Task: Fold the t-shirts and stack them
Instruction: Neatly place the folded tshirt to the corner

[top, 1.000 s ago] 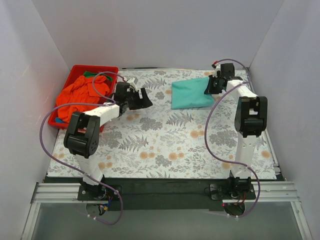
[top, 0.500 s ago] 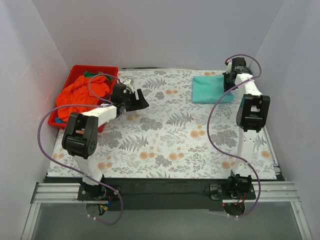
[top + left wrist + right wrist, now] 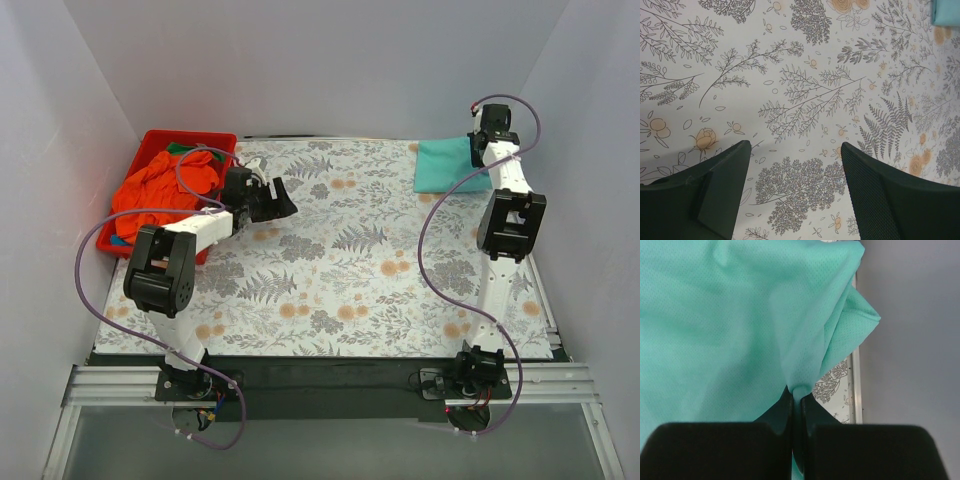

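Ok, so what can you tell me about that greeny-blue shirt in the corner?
The teal t-shirt is soft cloth with a fine knit, folded into a rough flat rectangle. It lies on the flowery table at the far right corner, close to the wall. The right gripper is shut on one pinched edge, and the cloth there is gathered into wrinkles. Nothing else touches it.

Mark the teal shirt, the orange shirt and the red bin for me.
teal shirt [image 3: 447, 165]: top external view, middle of the folded cloth.
orange shirt [image 3: 147, 195]: top external view, bunched cloth inside the bin.
red bin [image 3: 190, 135]: top external view, its far rim.
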Available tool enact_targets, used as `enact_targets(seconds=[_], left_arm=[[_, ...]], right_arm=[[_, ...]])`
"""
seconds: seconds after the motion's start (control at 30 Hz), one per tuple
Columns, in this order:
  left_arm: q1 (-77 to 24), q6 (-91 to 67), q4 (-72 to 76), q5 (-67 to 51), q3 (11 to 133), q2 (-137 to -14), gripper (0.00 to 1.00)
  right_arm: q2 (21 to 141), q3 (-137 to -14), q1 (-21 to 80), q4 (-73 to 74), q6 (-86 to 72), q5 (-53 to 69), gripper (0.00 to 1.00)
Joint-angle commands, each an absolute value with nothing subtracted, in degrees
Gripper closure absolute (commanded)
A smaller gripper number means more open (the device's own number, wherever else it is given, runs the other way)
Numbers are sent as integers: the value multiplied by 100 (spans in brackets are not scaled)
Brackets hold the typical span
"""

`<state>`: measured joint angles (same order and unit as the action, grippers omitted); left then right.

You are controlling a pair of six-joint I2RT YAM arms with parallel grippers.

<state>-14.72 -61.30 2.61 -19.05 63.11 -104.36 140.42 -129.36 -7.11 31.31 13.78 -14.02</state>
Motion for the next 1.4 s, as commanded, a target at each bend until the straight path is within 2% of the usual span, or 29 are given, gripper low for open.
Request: enact_targets(seconds=[0.0, 0.17, 0.23, 0.27, 0.33, 0.37, 0.4, 0.43, 0.6, 0.93, 1.17, 1.37], left_arm=[[-1441, -6064, 325, -1863, 6319, -10248, 28], [-1441, -6064, 308, -1863, 6355, -10292, 28], [-1441, -6056, 308, -1855, 6363, -10292, 28], [-1441, -6047, 308, -1863, 6363, -10283, 28], [-1441, -6056, 316, -1863, 6354, -10274, 28], [-1441, -6047, 334, -1863, 6337, -10266, 28], [-1441, -6056, 325, -1855, 6337, -10240, 28], [-1441, -6047, 334, -1854, 6328, -10239, 28], [-1441, -6047, 422, -1819, 6223, -10090, 28], [-1441, -6161, 668, -1627, 5732, -9203, 28], [-1441, -6319, 809, -1003, 4976, -7965, 28], [-1441, -6416, 572, -466, 4325, -6471, 28]], right_arm=[[14080, -13219, -712, 2620, 1652, -1793, 99], [14106, -13263, -721, 2365, 1767, -2152, 99], [14089, -13271, -729, 2242, 1767, -2285, 94], [14071, -13271, -729, 2198, 1767, -2294, 70], [14019, -13254, -729, 2127, 1723, -2294, 45], [13992, -13228, -729, 2049, 1697, -2303, 18], [13914, -13141, -729, 2004, 1644, -2320, 7], [13852, -13070, -729, 1934, 1600, -2320, 2], [13212, -12341, -729, 1433, 1301, -2013, 2], [11357, -9669, -422, 53, 441, -1390, 2], [9960, -7930, -9, -825, -650, -1002, 2], [8546, -6391, 694, -879, -958, -791, 2]])
